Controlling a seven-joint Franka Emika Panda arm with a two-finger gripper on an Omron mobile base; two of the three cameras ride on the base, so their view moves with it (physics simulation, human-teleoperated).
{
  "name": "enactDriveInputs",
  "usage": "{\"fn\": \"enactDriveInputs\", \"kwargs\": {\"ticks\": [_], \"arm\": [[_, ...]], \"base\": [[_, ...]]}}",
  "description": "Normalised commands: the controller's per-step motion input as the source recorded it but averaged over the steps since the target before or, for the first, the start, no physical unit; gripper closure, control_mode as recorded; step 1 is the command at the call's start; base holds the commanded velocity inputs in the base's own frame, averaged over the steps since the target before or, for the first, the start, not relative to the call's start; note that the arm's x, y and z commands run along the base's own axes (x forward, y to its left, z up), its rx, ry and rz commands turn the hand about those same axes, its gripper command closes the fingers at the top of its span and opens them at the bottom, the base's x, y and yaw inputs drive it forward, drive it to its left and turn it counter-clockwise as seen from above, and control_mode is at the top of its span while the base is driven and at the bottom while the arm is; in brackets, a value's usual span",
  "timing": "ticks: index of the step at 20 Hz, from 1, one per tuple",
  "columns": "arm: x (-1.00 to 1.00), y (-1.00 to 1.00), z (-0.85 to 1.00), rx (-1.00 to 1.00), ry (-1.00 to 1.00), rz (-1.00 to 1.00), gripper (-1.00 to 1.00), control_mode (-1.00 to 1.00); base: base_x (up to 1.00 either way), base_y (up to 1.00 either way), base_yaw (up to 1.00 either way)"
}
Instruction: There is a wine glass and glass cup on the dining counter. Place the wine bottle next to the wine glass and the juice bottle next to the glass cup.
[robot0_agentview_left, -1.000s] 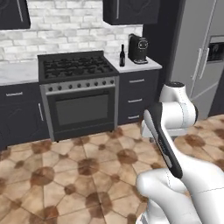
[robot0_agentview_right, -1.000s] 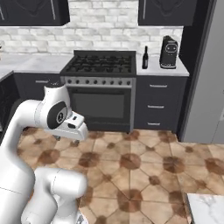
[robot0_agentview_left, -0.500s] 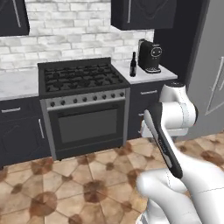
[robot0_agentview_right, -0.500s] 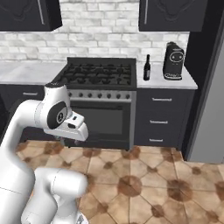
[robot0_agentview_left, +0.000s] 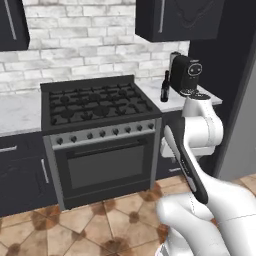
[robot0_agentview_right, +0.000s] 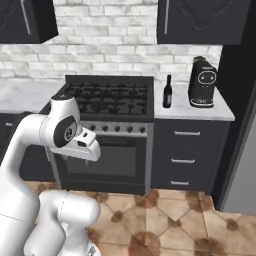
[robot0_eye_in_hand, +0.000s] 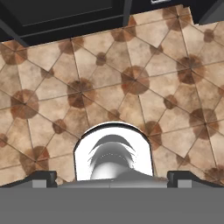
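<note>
Far beyond the spread, empty fingers (robot0_eye_in_hand: 112, 177), which point down at the tiled floor, one near-black slim-necked glass wine bottle (robot0_agentview_right: 168, 92) stands on the small marble worktop (robot0_agentview_right: 210, 111) beside one black coffee machine (robot0_agentview_right: 202, 82): likely rigid, weighty, slick, breakable, best gripped around the body below the shoulder.

Kitchen interior, as we find it. We record a back wall of pale grey-white brick (robot0_agentview_right: 115, 40); dark upper cabinets (robot0_agentview_right: 202, 20) hung on it; a black gas range (robot0_agentview_left: 97, 105) with a row of knobs and a glass-fronted oven door (robot0_agentview_right: 107, 162); white marble worktops (robot0_agentview_right: 195, 110) either side; a black coffee machine (robot0_agentview_right: 202, 82) on the right-hand worktop; dark drawer fronts (robot0_agentview_right: 187, 160) with silver pulls below it; a dark tall unit (robot0_agentview_right: 240, 100) at far right. Floor (robot0_eye_in_hand: 131, 78): tan and brown patterned tiles. We note even, soft lighting.
</note>
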Motion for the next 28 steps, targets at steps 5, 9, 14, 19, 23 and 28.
{"fn": "enactDriveInputs", "kwargs": {"ticks": [5,9,14,19,23,28], "arm": [[0.0,0.0,0.0,0.0,0.0,0.0,-1.0,1.0],[0.0,0.0,0.0,0.0,0.0,0.0,-1.0,1.0],[0.0,0.0,0.0,0.0,0.0,0.0,-1.0,1.0],[0.0,0.0,0.0,0.0,0.0,0.0,-1.0,1.0],[0.0,0.0,0.0,0.0,0.0,0.0,-1.0,1.0],[0.0,0.0,0.0,0.0,0.0,0.0,-1.0,1.0]], "base": [[0.84,-0.35,0.0],[0.71,-0.43,0.03],[0.68,-0.44,0.03],[0.58,-0.46,0.11],[0.5,-0.48,0.12],[0.57,-0.44,0.13]]}}
